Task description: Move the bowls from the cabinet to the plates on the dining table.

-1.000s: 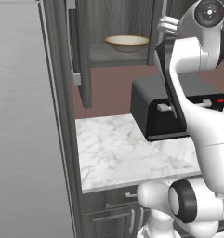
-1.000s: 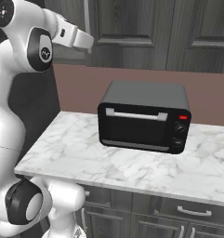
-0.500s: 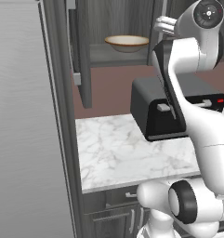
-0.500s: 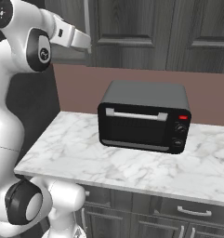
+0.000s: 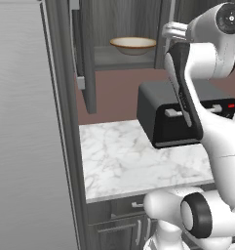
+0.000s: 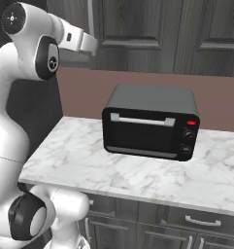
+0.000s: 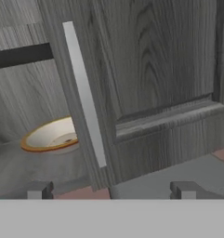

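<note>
**Fingers open at the wall cabinet, cream bowl on the shelf beyond**

From my remote station I read the following state.

1. Fingers. In the hand view the two dark fingers (image 7: pixel 111 191) rise at the bottom edge, well apart from each other and fully spread. Nothing lies between them; they grip nothing.

2. Cabinet. The dark grey wood-grain wall cabinet (image 7: pixel 164 69) stands directly ahead of the fingers. Its panelled door fills the space ahead and to the right of them in the hand view. The long silver bar handle (image 7: pixel 84 93) runs up the door edge, ahead of the fingers and slightly left of their midline. I cannot tell whether the fingers touch the door.

3. Bowl. The wide shallow cream bowl with a tan-brown rim (image 7: pixel 52 136) sits upright on the cabinet shelf (image 7: pixel 34 167), beyond the fingers and to their left in the hand view, partly hidden behind the door edge. In the left base view the same bowl (image 5: pixel 132 45) rests on the shelf inside the open cabinet compartment, left of the white arm's wrist.

4. Surroundings. Below the level of the fingers, a black toaster oven with a silver handle (image 6: pixel 150 121) stands on the white grey-veined marble tabletop (image 6: pixel 89 165), above dark drawers.
</note>
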You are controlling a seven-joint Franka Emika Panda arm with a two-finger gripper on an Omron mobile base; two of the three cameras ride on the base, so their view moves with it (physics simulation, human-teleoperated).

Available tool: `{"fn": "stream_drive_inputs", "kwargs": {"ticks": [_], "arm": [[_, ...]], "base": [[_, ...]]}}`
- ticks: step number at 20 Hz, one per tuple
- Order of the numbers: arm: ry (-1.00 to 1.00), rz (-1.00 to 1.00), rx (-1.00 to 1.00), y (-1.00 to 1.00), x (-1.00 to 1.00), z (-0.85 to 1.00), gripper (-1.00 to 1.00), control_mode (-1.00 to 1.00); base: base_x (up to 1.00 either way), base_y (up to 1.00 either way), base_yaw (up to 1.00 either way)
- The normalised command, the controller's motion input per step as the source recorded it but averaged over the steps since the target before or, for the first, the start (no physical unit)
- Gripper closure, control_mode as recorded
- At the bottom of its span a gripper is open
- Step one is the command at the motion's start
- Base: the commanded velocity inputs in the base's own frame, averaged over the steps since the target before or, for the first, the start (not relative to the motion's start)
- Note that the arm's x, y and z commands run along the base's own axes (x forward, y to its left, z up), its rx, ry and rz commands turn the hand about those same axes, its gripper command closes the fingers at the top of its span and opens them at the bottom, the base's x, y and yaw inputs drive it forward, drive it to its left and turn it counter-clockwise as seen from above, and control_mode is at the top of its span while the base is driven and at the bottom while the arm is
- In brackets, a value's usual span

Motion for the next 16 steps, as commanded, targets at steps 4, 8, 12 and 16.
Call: {"fn": "stream_drive_inputs", "kwargs": {"ticks": [4, 8, 12, 16], "arm": [[0.00, 0.18, -0.05, -0.02, 0.00, -0.13, -1.00, -1.00], [0.00, 0.10, -0.03, 0.00, 0.00, -0.05, -1.00, -1.00], [0.00, 0.00, 0.00, 0.00, 0.02, 0.00, -1.00, -1.00], [0.01, 0.00, 0.00, 0.00, 0.18, 0.00, -1.00, -1.00]], "base": [[0.00, 0.00, 0.00], [0.00, 0.00, 0.00], [0.00, 0.00, 0.00], [0.00, 0.00, 0.00]]}}
